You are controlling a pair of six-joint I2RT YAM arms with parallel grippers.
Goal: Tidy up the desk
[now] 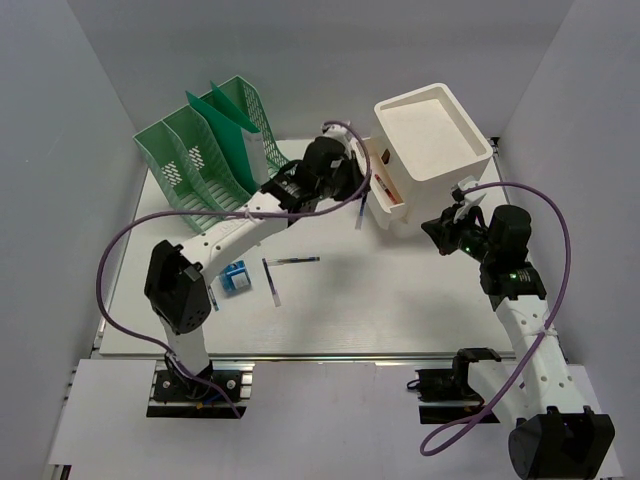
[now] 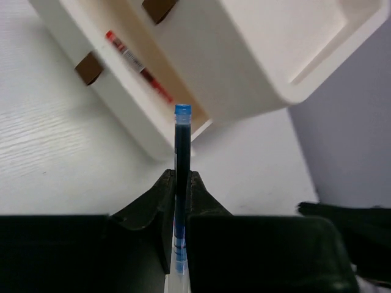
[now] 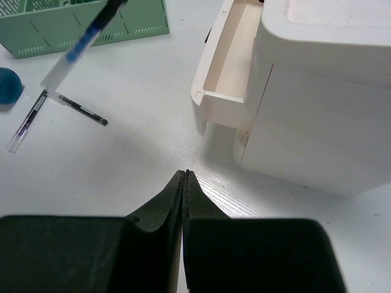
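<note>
Desk (image 1: 400, 310) spreads white and flat under both arms inside the pale grey walls, and from where I stand most of the clutter sits toward its back and middle. A green file rack (image 1: 210, 160) stands at the back left, and a white drawer box (image 1: 430, 130) stands at the back right with its drawer (image 3: 229, 61) pulled open. The left gripper (image 2: 181, 177) is clamped on a blue-capped pen (image 2: 182, 146), which it holds by the barrel with the capped end pointing at the drawer's near corner. A red pen (image 2: 137, 64) already lies lengthwise inside. The right gripper (image 3: 184, 174) hangs just in front of the box with its fingers pressed together and nothing between them. The step in hand looks like dropping this pen in beside the red one. To do that well, I would carry the tip on past the drawer's front wall and turn the pen to run along the drawer's length. I would also lower it close to the drawer floor before letting go, so it neither bridges the rim nor bounces out. The pulled-out drawer is open from above, so an approach from above seems fine. Two more pens (image 1: 290, 262) and a small blue and white box (image 1: 236, 277) wait out on the middle of the desk.
</note>
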